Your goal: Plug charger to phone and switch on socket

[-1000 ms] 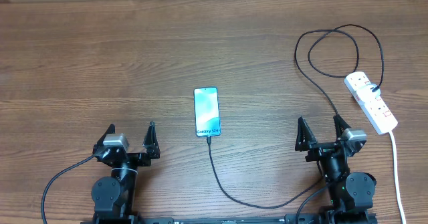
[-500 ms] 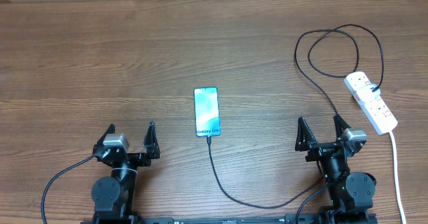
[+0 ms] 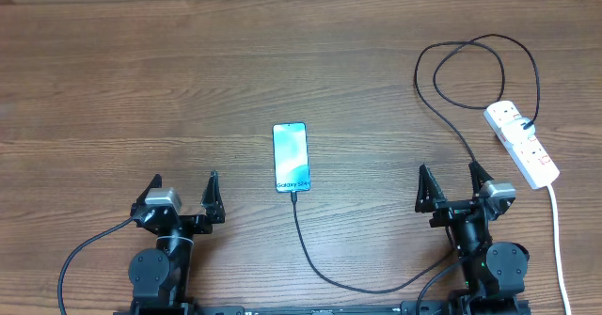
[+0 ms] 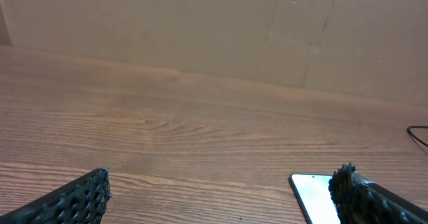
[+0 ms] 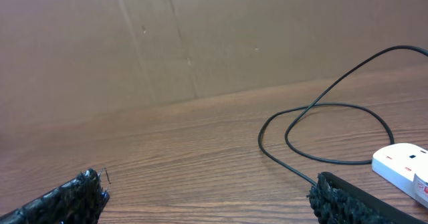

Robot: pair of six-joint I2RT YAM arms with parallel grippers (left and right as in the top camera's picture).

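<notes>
Socket (image 3: 522,144): a white strip lying at an angle near the desk's right edge. A white plug sits in it, towards its far end, and the charger (image 3: 310,254) runs from there. The switches are too small to read, so on or off cannot be told. A white cord (image 3: 557,230) leaves the socket's near end and runs off the bottom of the overhead view.

Phone (image 3: 291,157): flat on the desk (image 3: 141,80) near its middle, screen up and lit pale blue, with its long side pointing away from the arms. The charger's tip meets its near short edge; whether it is fully seated cannot be told.

Charger run: from the socket it loops once on the far right of the desk, comes down past the right arm, passes under that arm's gripper, then curves back up to the phone.

Left fingers (image 3: 213,188): spread wide and holding nothing, at the near edge, left of the phone and clear of it.

Right fingers (image 3: 425,185): likewise spread wide and empty, between phone and socket, touching neither.

Surface: brown wood grain. A plain brown panel (image 4: 200,30) stands behind the desk's far edge.

Cut off: the left wrist view shows only a corner of the phone, and the right wrist view only one end of the socket.
</notes>
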